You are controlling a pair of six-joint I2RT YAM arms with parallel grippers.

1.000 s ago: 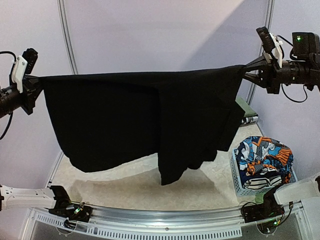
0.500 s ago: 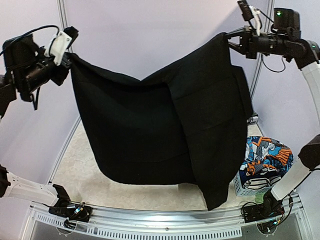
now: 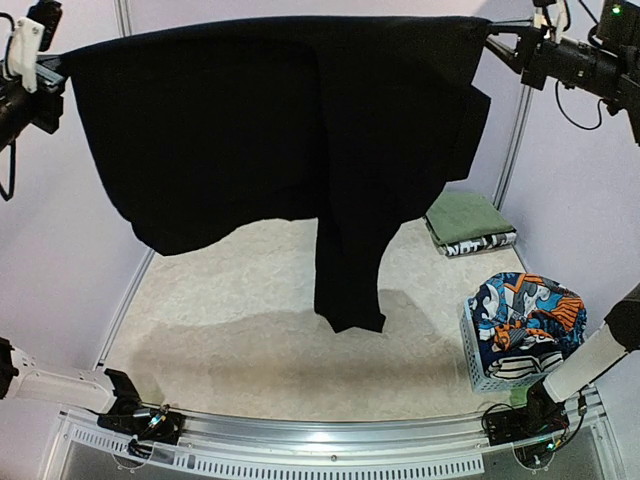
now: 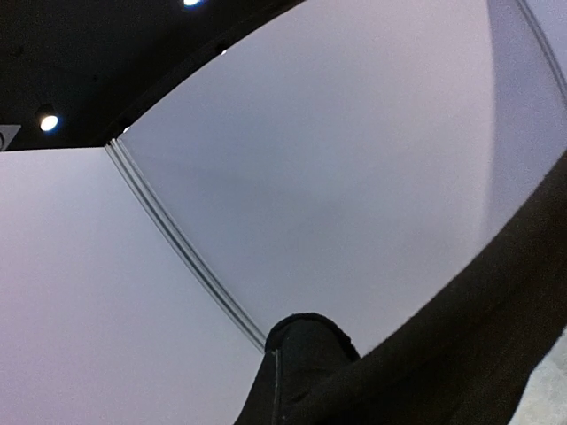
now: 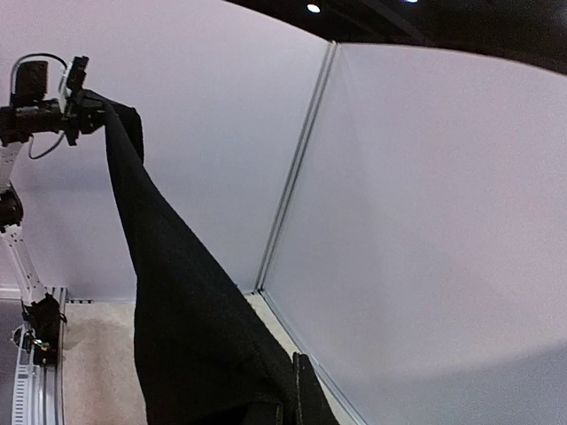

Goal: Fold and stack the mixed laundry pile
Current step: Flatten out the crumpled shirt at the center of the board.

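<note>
We are holding the large plain black soft garment (image 3: 250, 120) spread high above and left of the pale blue lattice plastic basket (image 3: 478, 360), the left gripper (image 3: 60, 72) and right gripper (image 3: 497, 42) each clamped on 1 top corner, judging it light, limp and best pinched at corners.

**Location: a robotics test booth in a laboratory.**

We identify it by the plain white partition panels (image 4: 354, 159) that close in behind and to both sides of the jaws, joined at a slim aluminium post (image 5: 297, 159). Above the jaws we note a dark ceiling (image 4: 89, 44) with recessed spotlights (image 4: 49, 121). Well below the jaws lies a pale speckled table (image 3: 230, 320), edged by a perforated metal rail (image 3: 330, 432) to which the arm bases (image 3: 135, 412) are bolted.
</note>
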